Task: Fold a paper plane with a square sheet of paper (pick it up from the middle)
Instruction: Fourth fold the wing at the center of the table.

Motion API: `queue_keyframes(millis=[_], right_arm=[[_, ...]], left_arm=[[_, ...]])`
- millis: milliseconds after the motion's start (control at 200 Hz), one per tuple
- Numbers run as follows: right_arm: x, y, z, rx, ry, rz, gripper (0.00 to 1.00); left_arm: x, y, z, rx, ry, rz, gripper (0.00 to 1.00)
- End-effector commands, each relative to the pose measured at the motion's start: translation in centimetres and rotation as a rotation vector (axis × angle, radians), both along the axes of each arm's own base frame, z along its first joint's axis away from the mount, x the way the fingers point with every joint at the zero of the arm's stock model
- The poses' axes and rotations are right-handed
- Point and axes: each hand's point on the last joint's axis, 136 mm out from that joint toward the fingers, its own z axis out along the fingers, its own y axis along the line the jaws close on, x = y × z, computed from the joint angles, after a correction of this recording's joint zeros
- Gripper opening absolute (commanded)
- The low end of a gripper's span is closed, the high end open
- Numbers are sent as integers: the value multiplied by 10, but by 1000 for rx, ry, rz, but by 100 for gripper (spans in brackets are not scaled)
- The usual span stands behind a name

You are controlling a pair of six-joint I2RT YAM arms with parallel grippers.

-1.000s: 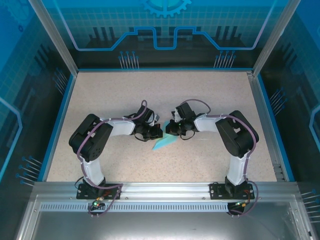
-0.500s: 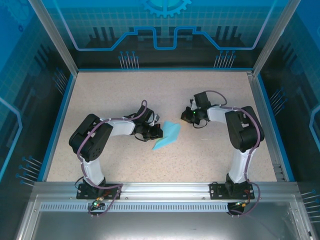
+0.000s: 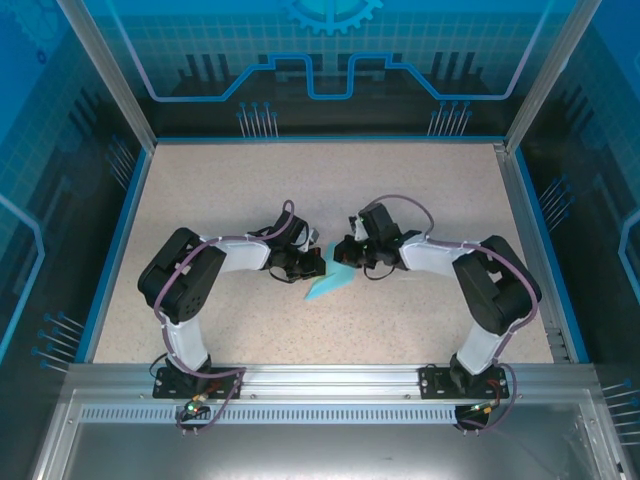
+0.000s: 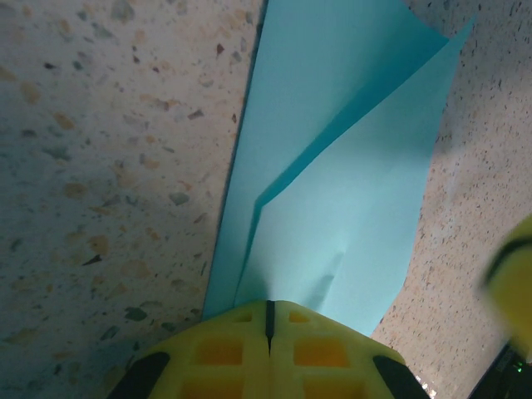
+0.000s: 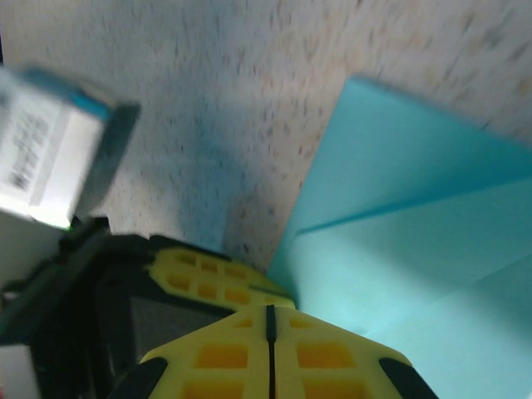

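Both left fingers (image 4: 224, 353) and right fingers (image 5: 220, 357) pressed together, crowding the folded paper (image 4: 332, 166), speckled table (image 3: 400, 180)

Table top (image 3: 420, 190): flat, beige, flecked with dark and tan specks, evenly lit from above.
Border (image 3: 118, 250): blue strip along the left, far and right edges.
Frame posts (image 3: 105, 70): silver metal, slanting up from the far corners.
Back panel (image 3: 200, 50): translucent blue, printed with a grid, circuit lines and a gear emblem (image 3: 333, 12).
Side panels (image 3: 40, 200): darker blue, similar print.
Near edge: silver rail (image 3: 330, 378), slotted strip (image 3: 330, 412), grey metal shelf (image 3: 330, 452).
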Motion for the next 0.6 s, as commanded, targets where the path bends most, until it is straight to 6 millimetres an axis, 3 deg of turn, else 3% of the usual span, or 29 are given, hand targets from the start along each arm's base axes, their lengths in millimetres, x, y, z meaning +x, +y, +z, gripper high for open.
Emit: queue_keyframes(millis=[0,300,595], right_arm=[[-9,14,-8,74,55,-7,7],[-9,21,-31,76,109,-14,6],[-17,9,-62,15,185,-35,5]], left_arm=[[-37,29,-44,156,159,22,0],[-37,29,-45,153,160,25,0],[-35,27,-40,150,152,21,0]])
